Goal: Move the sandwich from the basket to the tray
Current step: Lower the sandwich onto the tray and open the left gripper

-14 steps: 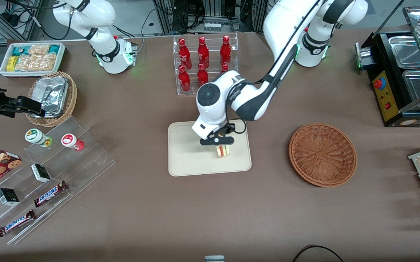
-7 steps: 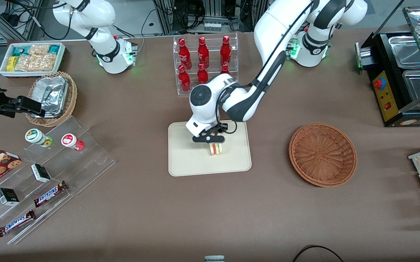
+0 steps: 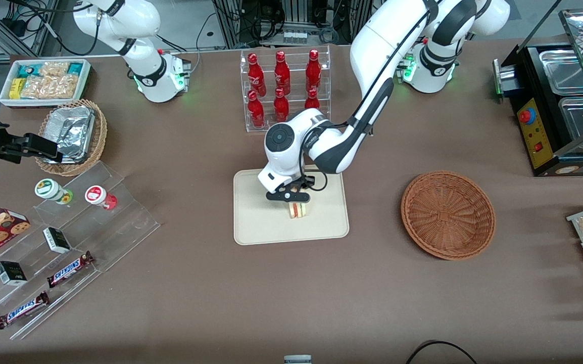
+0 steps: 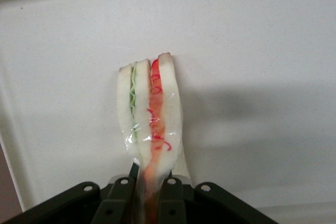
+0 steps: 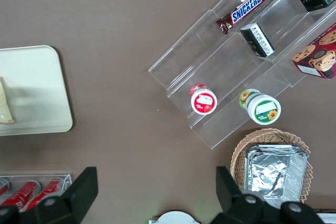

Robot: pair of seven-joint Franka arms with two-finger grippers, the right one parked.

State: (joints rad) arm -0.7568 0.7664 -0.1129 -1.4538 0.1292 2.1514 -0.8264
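Now the claw [image 3: 291,196] sits a little lower and slightly more toward the middle of the tray [image 3: 256,222] than half a second ago, and the sandwich [image 3: 297,209] has come down with it, so the carry looks finished and only the release seems left. In the front view the sandwich is at the centre of the frame, over the tray's inner area and near its middle, seemingly resting on or just above the surface (contact cannot be told for sure). The basket [image 3: 448,215], at right of centre, is empty and well apart from the tray on the tabletop [image 3: 195,293].

From the wrist view, the claw [image 4: 149,190] is clamped on one end of the sandwich [image 4: 149,114], its two fingers [image 4: 122,195] pressing the bread slices together; the wedge hangs straight out from between them, red and green filling edges showing, with the pale tray [image 4: 262,35] close underneath. Opening here should finish the placement.
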